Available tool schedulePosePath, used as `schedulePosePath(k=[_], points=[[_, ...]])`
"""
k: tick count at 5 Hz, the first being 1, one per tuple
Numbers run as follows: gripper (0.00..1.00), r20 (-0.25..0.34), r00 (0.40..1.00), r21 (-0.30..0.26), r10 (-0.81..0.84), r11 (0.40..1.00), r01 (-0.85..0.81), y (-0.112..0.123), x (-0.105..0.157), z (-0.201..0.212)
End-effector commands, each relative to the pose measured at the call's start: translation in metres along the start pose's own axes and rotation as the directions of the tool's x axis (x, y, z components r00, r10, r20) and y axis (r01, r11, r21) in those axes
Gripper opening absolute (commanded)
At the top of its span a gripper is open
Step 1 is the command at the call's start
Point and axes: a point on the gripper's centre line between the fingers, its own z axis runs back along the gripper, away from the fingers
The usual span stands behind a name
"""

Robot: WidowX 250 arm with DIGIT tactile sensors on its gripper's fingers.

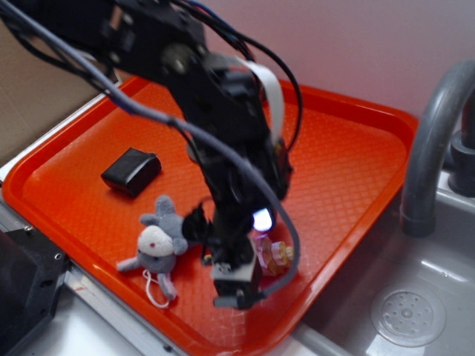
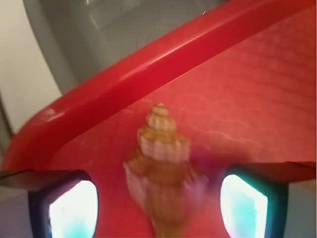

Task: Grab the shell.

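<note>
the conch shell (image 2: 162,173) is seen in the wrist view lying on the red tray (image 2: 148,69), near the tray's raised rim, with its spire pointing toward that rim and its wider body toward the camera. the tool (image 2: 158,206) is spread open, with one glowing finger pad (image 2: 73,210) on either side of the shell and a clear gap left on each side; nothing is held yet. in the exterior view the shell (image 1: 273,254) is mostly hidden behind the arm, close to the tray's (image 1: 349,148) near edge, with the grey-and-white plush toy (image 1: 157,245) just beside the arm on the other side and a black block (image 1: 131,171) farther back.

the step in hand is judged to be the final lowering and closing. it would be done well if the tool were kept centred over the widest whorl, not the tapered end, since the knobby body offers more to bear on. the pads should be brought low, close to the surface, before being closed, and closed slowly, because a hard ridged shell may be squeezed out sideways. the plush toy should be kept clear of the fingers.
</note>
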Motion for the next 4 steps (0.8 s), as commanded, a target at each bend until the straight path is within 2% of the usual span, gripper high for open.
schedulePosePath(k=[1,2,4], points=[[1.00,-0.036,0.999,0.015,-0.011,1.000,0.011,-0.0089,0.0083,-0.0151],[0.00,-0.053,0.999,0.023,-0.014,1.000,0.015,-0.0085,0.0070,-0.0192],[0.00,-0.061,0.998,0.058,-0.009,0.998,0.013,-0.0037,-0.0012,-0.0108]])
